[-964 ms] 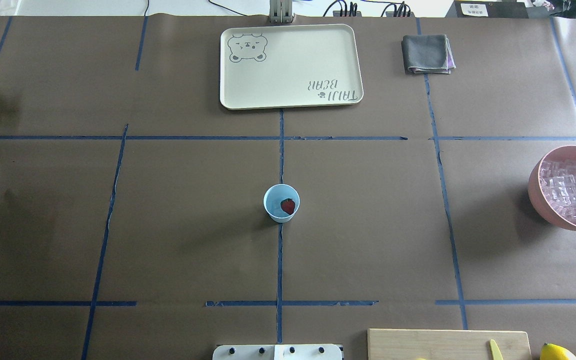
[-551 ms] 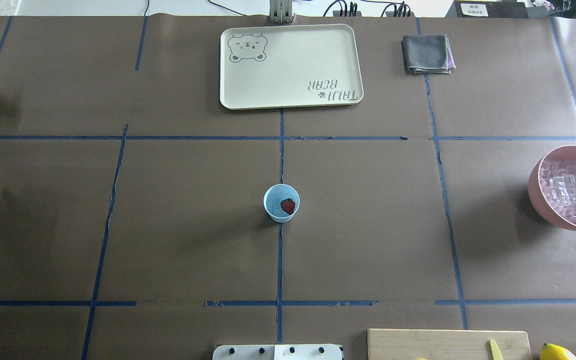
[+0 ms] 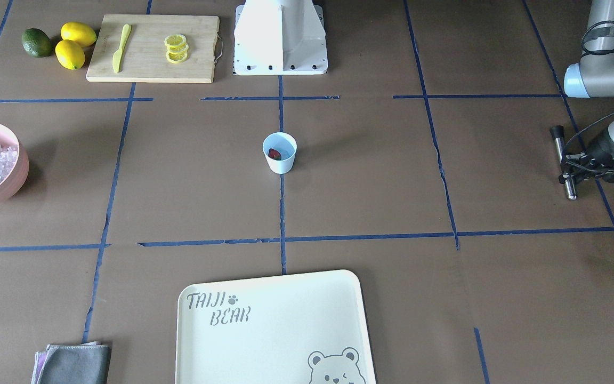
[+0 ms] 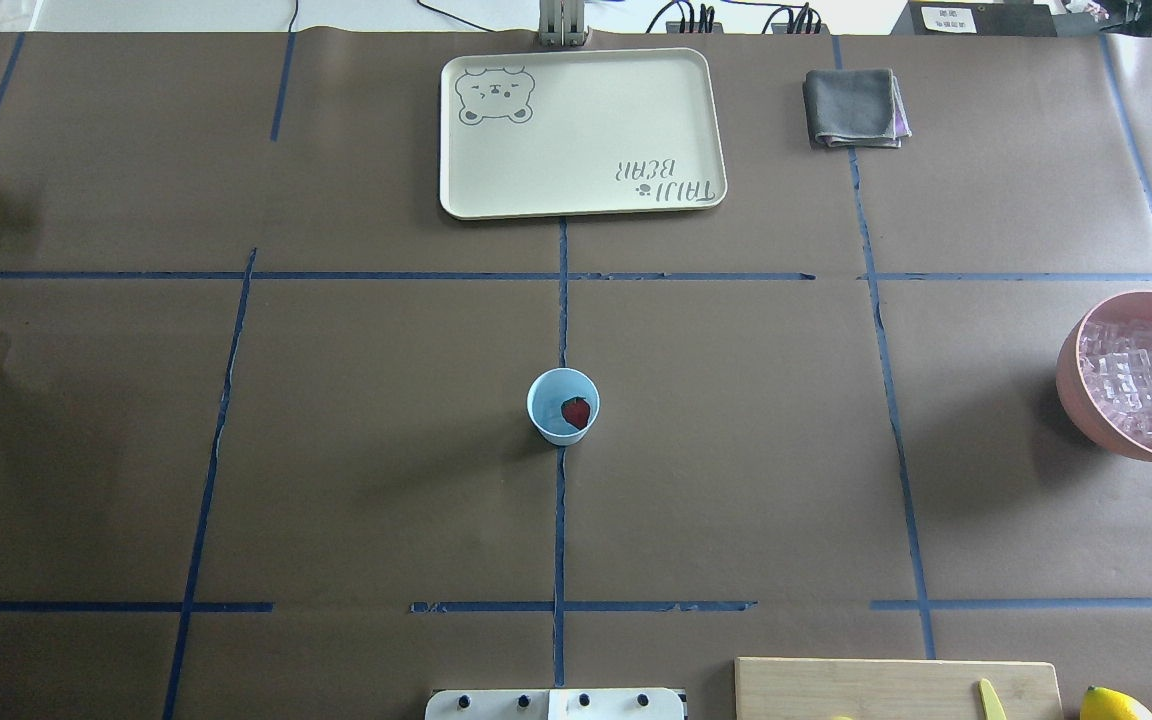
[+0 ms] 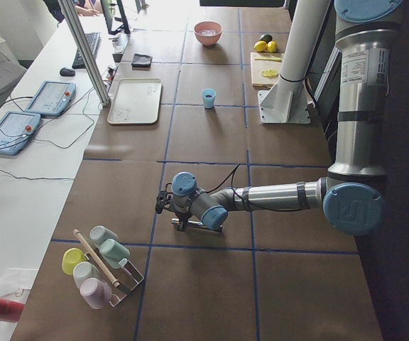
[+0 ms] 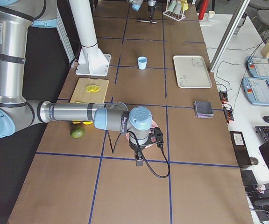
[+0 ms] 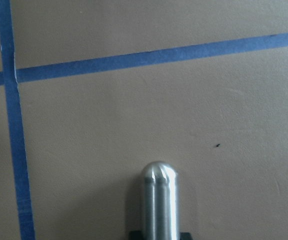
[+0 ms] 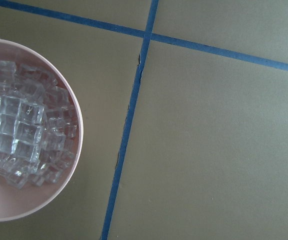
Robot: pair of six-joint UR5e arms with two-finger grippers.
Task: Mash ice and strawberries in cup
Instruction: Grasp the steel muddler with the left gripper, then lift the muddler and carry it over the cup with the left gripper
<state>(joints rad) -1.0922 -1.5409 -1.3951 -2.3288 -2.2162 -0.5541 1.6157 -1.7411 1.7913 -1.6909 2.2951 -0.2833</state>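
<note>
A tabletop (image 4: pixel 386 450) covered in brown paper and crossed by blue tape lines carries everything. At its far left edge, as seen from overhead, the left end effector (image 3: pixel 569 170) is clamped on a slim polished metal rod with a rounded tip (image 7: pixel 159 200). In the wrist view that tip stands over bare paper near a tape crossing.

Well apart from it, at the middle of the tabletop on the central tape line, the small tapered cup (image 4: pixel 544 398), white outside and pale blue inside, stands upright. One small red strawberry (image 4: pixel 576 411) lies at its bottom, toward the right side.

Beyond the cup, at the far edge, lies a cream rectangular tray printed with a bear (image 4: pixel 586 150). To its right is a folded grey cloth (image 4: pixel 856 108).

At the right edge sits a big round pink bowl (image 4: pixel 1076 400) heaped with small clear ice cubes (image 4: pixel 1141 385), well apart from the cup. The right end effector (image 6: pixel 139 161) hangs by that bowl. It shows only in the side view, and it is open.

On the near right, by the robot's base, a pale wooden cutting board (image 3: pixel 152 66) carries a yellow plastic knife (image 3: pixel 119 48) and a stack of lemon slices (image 3: pixel 176 48). Just beside the board lie two whole yellow lemons (image 3: pixel 79 34) and a dark green oval fruit (image 3: pixel 37 42).
</note>
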